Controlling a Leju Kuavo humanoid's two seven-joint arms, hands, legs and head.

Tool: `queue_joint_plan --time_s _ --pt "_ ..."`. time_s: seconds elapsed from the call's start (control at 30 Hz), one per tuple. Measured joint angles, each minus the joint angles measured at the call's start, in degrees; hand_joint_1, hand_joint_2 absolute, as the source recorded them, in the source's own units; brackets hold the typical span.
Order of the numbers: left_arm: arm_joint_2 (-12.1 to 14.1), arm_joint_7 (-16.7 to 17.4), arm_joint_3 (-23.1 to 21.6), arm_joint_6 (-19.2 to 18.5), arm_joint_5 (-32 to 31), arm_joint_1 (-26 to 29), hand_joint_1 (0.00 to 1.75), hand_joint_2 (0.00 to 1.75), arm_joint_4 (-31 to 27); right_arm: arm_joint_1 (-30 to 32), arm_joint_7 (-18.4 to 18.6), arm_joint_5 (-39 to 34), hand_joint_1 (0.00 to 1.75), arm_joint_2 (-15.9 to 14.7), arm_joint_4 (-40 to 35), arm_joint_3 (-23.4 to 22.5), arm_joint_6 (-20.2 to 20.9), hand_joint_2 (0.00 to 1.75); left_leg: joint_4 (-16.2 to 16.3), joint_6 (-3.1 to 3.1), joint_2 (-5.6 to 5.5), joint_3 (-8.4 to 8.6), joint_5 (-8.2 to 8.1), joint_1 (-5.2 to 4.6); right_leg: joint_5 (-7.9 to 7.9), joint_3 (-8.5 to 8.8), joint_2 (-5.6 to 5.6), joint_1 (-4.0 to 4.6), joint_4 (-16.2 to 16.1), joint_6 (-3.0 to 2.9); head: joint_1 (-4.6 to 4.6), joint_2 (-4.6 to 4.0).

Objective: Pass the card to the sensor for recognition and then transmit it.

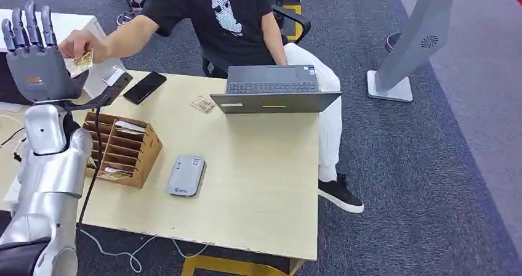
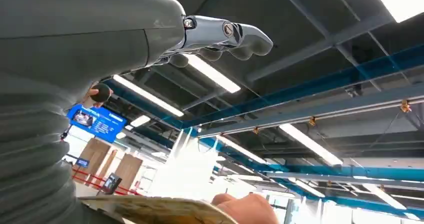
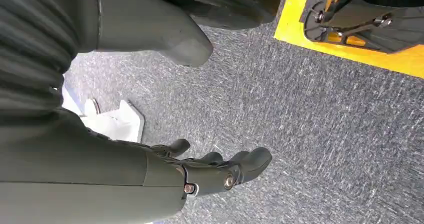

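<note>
At the upper left, the left hand (image 1: 34, 54) is raised with fingers (image 1: 32, 18) spread, holding nothing. A person's hand (image 1: 80, 44) holds the card (image 1: 84, 60) beside it. The right hand (image 3: 200, 171) hangs over the floor, fingers open.

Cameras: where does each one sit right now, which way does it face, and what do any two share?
Head view: high on the body, looking down at the table; the raised left hand shows.
Left wrist view: behind the left hand, facing up at the ceiling.
Right wrist view: behind the right hand, facing the carpet.
Shared: head and left wrist views both show the card in the person's hand.
</note>
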Motion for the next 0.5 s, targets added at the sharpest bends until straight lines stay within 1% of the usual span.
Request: queue_joint_plan --time_s 0.17,0.5 --pt "0.3 0.7 -0.6 0.0 0.0 -0.2 0.00 1.75 1.5 -0.1 0.6 0.1 0.00 0.0 0.0 0.0 0.2 1.75 0.0 0.00 0.01 -0.01 0.00 0.00 0.00 -0.01 0.01 0.00 0.0 0.00 0.00 0.00" --pt "0.9 0.4 -0.6 0.0 0.1 -0.1 0.00 1.75 1.9 -0.1 0.5 0.9 0.00 0.0 -0.1 0.0 0.2 1.75 0.0 0.00 0.00 -0.05 0.00 0.00 0.00 -0.02 0.00 0.00 0.0 0.00 0.02 0.00"
